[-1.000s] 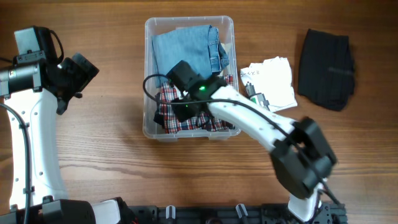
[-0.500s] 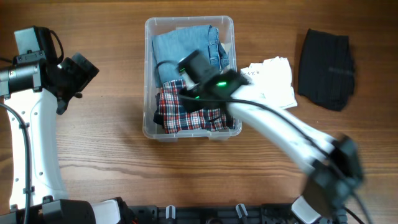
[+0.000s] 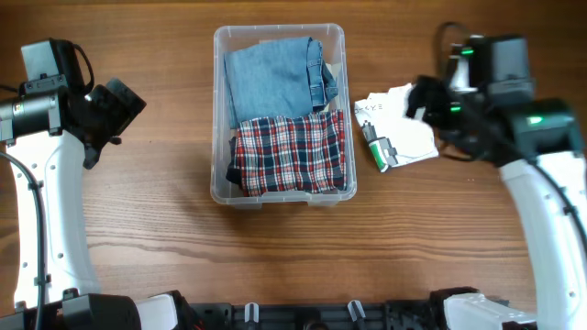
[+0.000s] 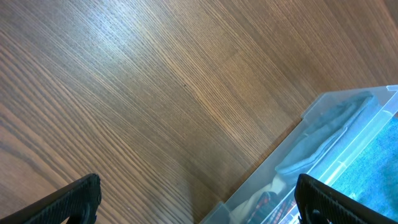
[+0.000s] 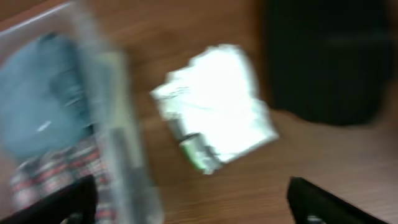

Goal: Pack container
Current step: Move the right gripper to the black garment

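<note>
The clear container [image 3: 219, 110] sits at the table's centre, holding folded blue denim [image 3: 275, 75] at the back and a red plaid garment [image 3: 292, 152] at the front. My right gripper [image 3: 429, 108] hovers open and empty over the right edge of a white folded garment [image 3: 396, 117]. The blurred right wrist view shows the white garment between the container wall [image 5: 118, 130] and the black garment. My left gripper [image 3: 127, 103] stands open and empty left of the container; the left wrist view shows mostly bare wood, with the container's corner [image 4: 323, 140] at the lower right.
A black folded garment [image 5: 323, 59] lies right of the white one, mostly under my right arm in the overhead view. A small printed graphic shows at the white garment's front left.
My right gripper has opened and left the plaid garment in the container. The arm has swung out to the right, over the white garment. The left arm has not moved.
</note>
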